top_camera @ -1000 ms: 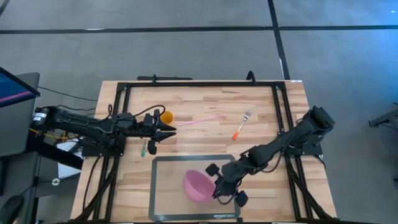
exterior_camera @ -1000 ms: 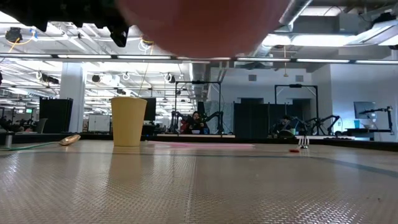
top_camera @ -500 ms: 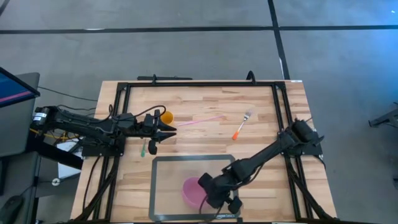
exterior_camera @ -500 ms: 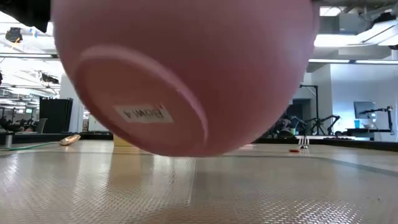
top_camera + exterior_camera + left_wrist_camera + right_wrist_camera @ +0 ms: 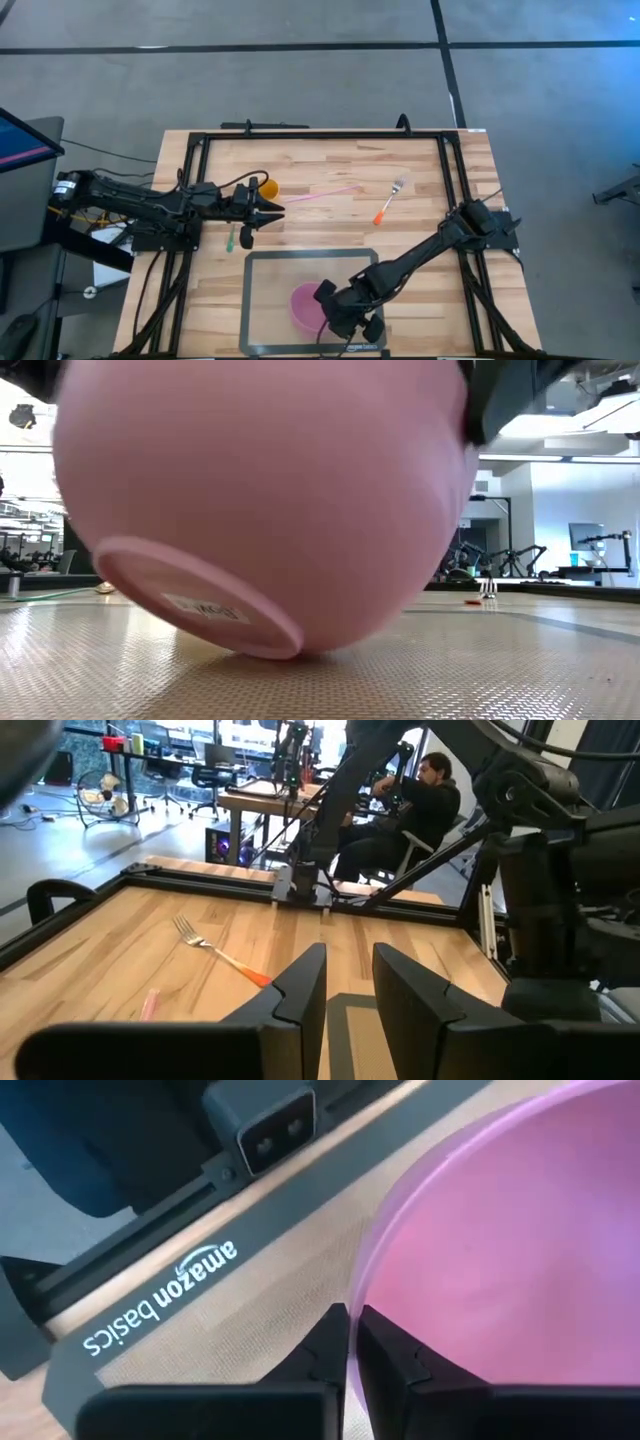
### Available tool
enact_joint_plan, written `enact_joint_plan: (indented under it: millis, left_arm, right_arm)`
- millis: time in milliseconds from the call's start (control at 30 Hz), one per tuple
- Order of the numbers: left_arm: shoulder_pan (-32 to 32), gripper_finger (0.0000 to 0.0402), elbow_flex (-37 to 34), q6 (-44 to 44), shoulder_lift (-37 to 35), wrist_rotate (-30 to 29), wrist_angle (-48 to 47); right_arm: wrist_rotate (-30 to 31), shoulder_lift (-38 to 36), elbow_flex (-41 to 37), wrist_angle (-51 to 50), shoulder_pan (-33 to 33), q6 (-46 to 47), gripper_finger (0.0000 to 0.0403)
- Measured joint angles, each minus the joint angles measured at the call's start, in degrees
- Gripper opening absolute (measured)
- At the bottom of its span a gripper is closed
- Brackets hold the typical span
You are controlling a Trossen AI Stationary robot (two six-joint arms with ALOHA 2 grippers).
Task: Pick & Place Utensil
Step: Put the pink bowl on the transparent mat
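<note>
Resting on the bare wood toward the far right of the table, the orange-handled fork [image 5: 389, 200] is the likeliest utensil here, and nothing touches it; a thin pink straw-like stick [image 5: 325, 193] lies to its left, and a small green-handled piece [image 5: 230, 239] sits by the left arm, too small to identify. The step in hand looks like preparation, not the pick itself: the right gripper [image 5: 343, 318] is down at the near edge of the baking mat [image 5: 270, 290], its fingers [image 5: 330, 1342] drawn close together on the rim of the pink bowl [image 5: 305, 304]. The low view shows the bowl [image 5: 260, 500] tipped, one edge of its foot touching the mat and the other side lifted, so it is not yet fully set down. I judge that the bowl is being placed as the receptacle (the task sentence names no destination, so this is a guess). The next move calls for levelling the bowl, letting go of the rim without dragging it, and lifting clear before any reach toward the fork, which lies well apart on the far side of the mat. The left gripper [image 5: 268, 210] waits over the wood at the left, near an orange cup [image 5: 267, 187], with its fingers [image 5: 300, 995] parted and nothing between them.
</note>
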Motion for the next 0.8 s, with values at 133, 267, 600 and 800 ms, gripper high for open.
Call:
enact_joint_plan:
  millis: [133, 267, 600, 800]
  left_arm:
    - [0.0, 0.0086, 0.0, 0.01, 0.34, -0.01, 0.07]
    - [0.0, 0.0086, 0.0, 0.01, 0.37, -0.01, 0.09]
    - [0.0, 0.0086, 0.0, 0.0, 0.37, -0.02, 0.09]
    - [0.0, 0.0086, 0.0, 0.0, 0.37, -0.02, 0.09]
  right_arm:
    - [0.01, -0.01, -0.02, 0.11, 0.03, 0.09, 0.0047]
    - [0.03, -0.01, -0.02, 0.25, -0.06, 0.1, 0.0076]
    - [0.03, -0.01, -0.02, 1.8, -0.06, 2.69, 0.0125]
    - [0.01, -0.91, -0.04, 2.29, -0.02, 6.09, 0.014]
